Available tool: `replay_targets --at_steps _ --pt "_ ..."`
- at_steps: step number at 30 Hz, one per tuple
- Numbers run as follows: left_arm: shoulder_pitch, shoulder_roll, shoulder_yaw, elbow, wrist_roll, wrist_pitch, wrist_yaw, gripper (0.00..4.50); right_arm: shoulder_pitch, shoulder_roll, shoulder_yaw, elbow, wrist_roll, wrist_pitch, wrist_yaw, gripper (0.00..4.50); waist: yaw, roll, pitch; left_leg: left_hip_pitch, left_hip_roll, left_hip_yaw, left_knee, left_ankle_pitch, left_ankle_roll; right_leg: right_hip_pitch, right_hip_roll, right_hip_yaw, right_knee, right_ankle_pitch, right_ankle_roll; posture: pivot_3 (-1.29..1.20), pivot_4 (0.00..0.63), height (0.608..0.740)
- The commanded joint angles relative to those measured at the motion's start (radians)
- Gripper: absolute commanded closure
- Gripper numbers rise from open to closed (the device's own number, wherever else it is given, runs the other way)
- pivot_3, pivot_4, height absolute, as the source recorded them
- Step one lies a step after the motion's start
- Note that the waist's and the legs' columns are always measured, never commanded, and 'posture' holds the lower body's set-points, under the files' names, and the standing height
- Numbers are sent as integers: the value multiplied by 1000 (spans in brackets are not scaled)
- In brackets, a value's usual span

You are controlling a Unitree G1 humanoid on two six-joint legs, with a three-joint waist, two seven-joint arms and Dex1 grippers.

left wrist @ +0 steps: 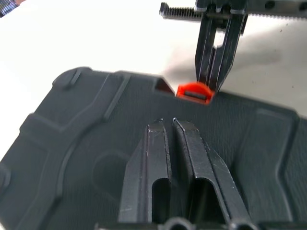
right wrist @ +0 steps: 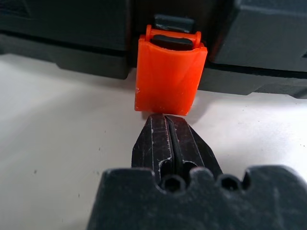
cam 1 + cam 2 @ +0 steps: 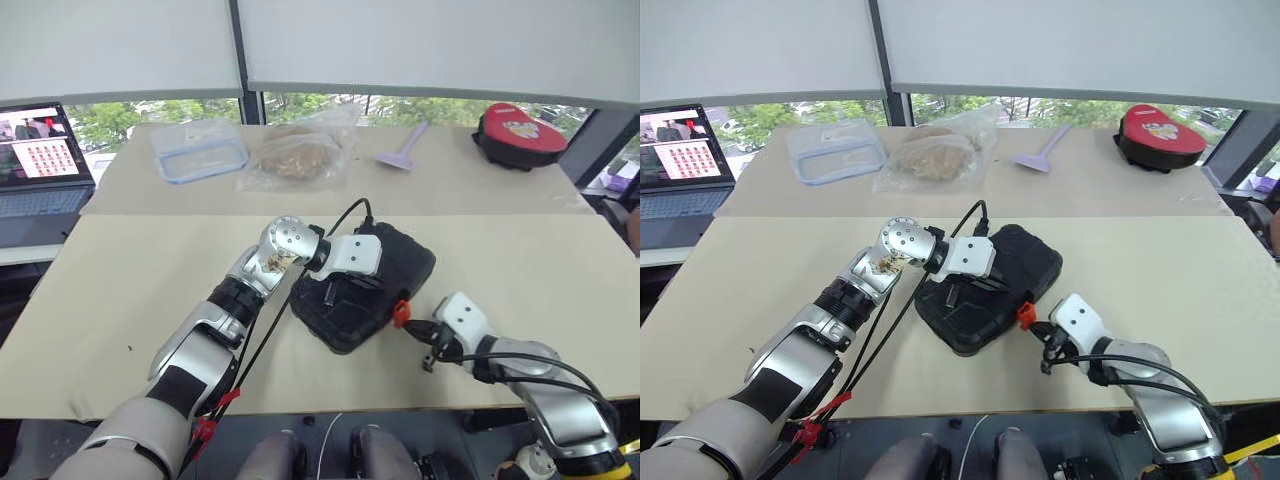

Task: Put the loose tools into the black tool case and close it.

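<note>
1. Laptop (image 3: 40,165): far to the left of the left claw, beyond the table edge, screen lit.
2. Clear tub (image 3: 199,150): well beyond the left claw, on the far table.
3. Plastic bag (image 3: 298,152): far beyond the left claw, just right of the tub, with brown contents.
4. Left claw (image 1: 166,125): fingers nearly together with only a thin slit between them, holding nothing. It lies on top of the case, tips pointing toward the latch.
5. Case (image 3: 395,262): black, lid down, on the near table directly under the left claw and just left of the right claw. No loose tools lie around it.
6. Latch (image 2: 169,74): orange, on the case's near edge, directly ahead of the right claw's tips, hanging down over the seam; touching or a hair apart, I cannot tell.
7. Right claw (image 2: 168,125): fingers pressed fully together, empty, low over the table.
8. Purple scraper (image 3: 402,150): far beyond both claws.
9. Red pouch (image 3: 518,134): far beyond the right claw, at the far table's right end.
</note>
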Motion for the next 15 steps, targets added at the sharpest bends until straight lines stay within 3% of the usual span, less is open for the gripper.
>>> replay_targets --at_steps 1,6,15 --pt "18 -7 -45 39 51 10 -18 4123 -28 44 17 -74 39 -16 -8 4500 -5 0 0 0 0 0 0 0 0 0 0 0 0 0 0 0 150 722" --pt "26 -13 -50 41 56 4 -14 4123 1 52 -23 -146 69 -6 -2 4500 -9 1 0 -1 0 0 -1 1 -3 -3 1 1 2 0 -1 0 150 722" --pt "37 -1 -54 46 73 -16 -20 4123 138 -111 -119 -256 160 65 123 4500 8 4 2 -2 0 0 -2 0 -3 -3 0 0 1 -1 -1 0 150 722"
